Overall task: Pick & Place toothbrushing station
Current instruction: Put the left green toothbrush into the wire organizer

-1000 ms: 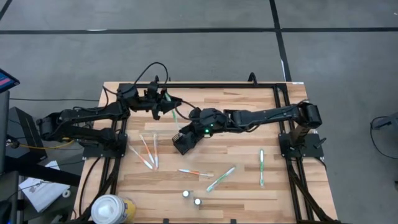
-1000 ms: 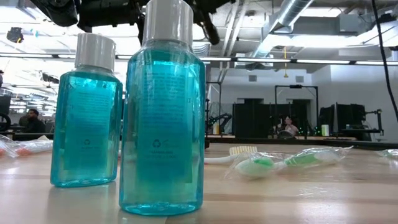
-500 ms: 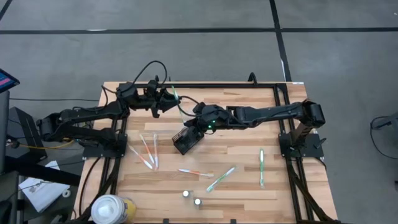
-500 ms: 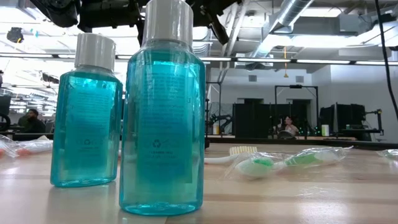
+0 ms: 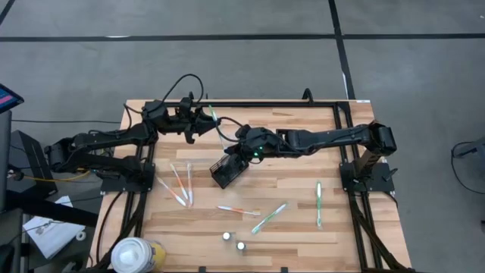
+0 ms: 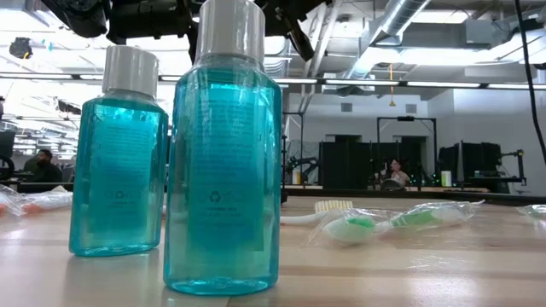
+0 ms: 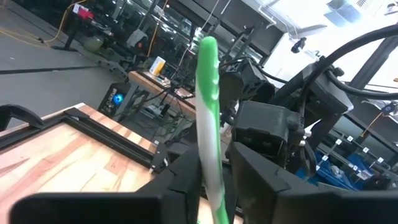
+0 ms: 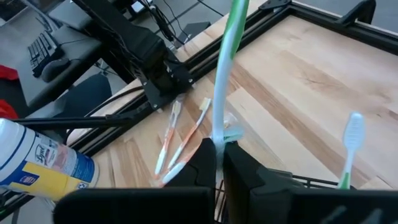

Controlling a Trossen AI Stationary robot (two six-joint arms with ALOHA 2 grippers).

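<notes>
A green-and-white toothbrush (image 7: 208,118) stands nearly upright between the left gripper's (image 7: 214,180) two dark fingers (image 7: 183,180), which press against its lower handle. Just beyond it is the dark bulk of the other arm (image 7: 280,124) with its cables. The wooden table (image 7: 68,155), edged by a black frame (image 7: 112,134), lies on one side. Workbenches and equipment fill the room behind.

I see the small black wire-mesh holder (image 5: 226,172) sitting tilted near the middle of the table, one white toothbrush (image 8: 349,149) poking out of it. A green-and-white toothbrush (image 5: 216,126) is lifted above the far side, and more white toothbrushes (image 5: 179,184) lie flat, scattered left, near and right.
</notes>
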